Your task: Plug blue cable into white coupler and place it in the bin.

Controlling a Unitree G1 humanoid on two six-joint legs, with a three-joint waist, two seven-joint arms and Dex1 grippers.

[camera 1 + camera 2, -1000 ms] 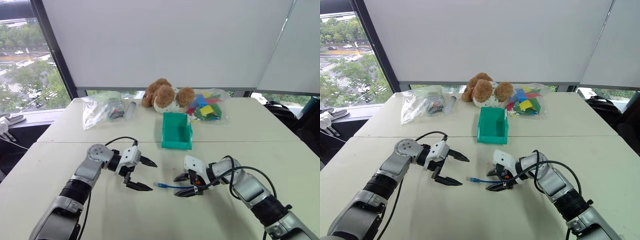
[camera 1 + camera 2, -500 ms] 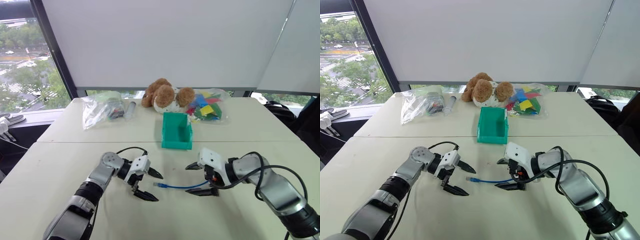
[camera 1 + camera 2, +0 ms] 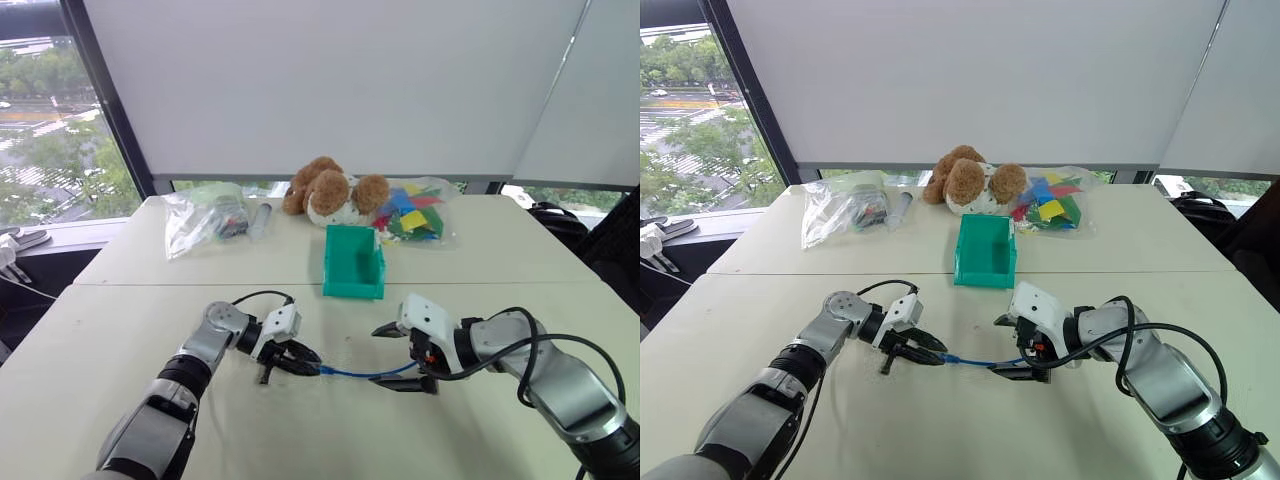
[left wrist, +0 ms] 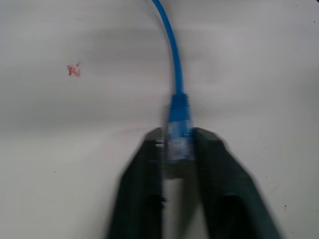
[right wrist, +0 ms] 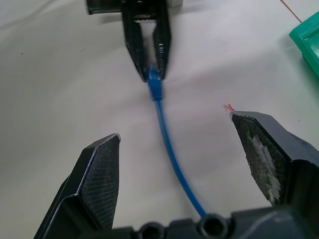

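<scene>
The blue cable (image 5: pixel 169 144) passes under the right gripper (image 5: pixel 192 164), its far end hidden.

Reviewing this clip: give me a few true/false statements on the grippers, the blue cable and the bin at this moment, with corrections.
1. The left gripper is shut on the plug end of the blue cable. True.
2. The right gripper is clamped on the cable. False: its jaws stand wide apart, with the cable running between them, untouched by either finger.
3. The cable lies inside the bin. False: it lies on the table, nearer the robot than the teal bin.
4. A plush dog sits beyond the bin, between two clear plastic bags. True.
5. The cable is plugged into a white coupler. False: its plug sits bare between the left gripper's fingers.
</scene>
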